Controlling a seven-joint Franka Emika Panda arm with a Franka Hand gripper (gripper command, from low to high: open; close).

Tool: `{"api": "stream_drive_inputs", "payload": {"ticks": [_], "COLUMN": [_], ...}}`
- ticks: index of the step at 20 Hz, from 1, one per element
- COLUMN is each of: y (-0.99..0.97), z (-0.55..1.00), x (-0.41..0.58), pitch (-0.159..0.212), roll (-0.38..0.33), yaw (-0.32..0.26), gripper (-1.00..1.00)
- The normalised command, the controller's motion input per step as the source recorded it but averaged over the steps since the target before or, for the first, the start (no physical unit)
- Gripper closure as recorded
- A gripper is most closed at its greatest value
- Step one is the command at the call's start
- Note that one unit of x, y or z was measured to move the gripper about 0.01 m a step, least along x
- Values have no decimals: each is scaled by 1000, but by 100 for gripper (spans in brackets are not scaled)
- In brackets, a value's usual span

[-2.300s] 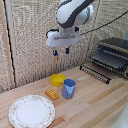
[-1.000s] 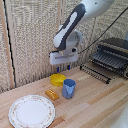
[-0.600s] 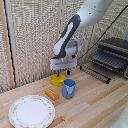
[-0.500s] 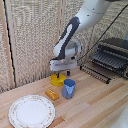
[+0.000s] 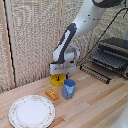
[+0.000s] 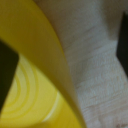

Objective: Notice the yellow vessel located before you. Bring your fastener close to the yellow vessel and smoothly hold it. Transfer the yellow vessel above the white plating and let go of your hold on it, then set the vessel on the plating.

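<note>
The yellow vessel (image 5: pixel 57 80) sits on the worktop (image 5: pixel 95 100) at the back of the group, under the arm. In the wrist view its rim (image 6: pixel 55 65) runs diagonally between two dark fingers (image 6: pixel 7 65), one over the bowl's inside and the other over bare wood outside it, so the tool (image 5: pixel 62 73) looks set astride the wall, jaws apart. Whether they have begun to pinch I cannot tell; nothing shows the bowl lifted.

From the bowl, the blue cup (image 5: pixel 69 88) stands just beside it at about 4 o'clock in the exterior view, the orange-yellow block (image 5: pixel 51 94) near at 7 o'clock, and the white plating (image 5: pixel 32 110) further out at 7 o'clock, bare. A dark wire rack (image 5: pixel 107 57) sits well off at 2 o'clock.

As I judge it, the approach is done; closing, lifting, carrying across to the plate and releasing all remain.
</note>
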Motion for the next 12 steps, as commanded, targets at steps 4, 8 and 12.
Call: {"api": "stream_drive_inputs", "payload": {"ticks": [4,8,12], "y": [-31,-3,-82], "z": [8,203,417], "x": [0,-34,-69], "pitch": [-44,-66,-21], "roll": [0,0,33], "yaw": [-8,-2,152], "gripper": [100,100,100]}}
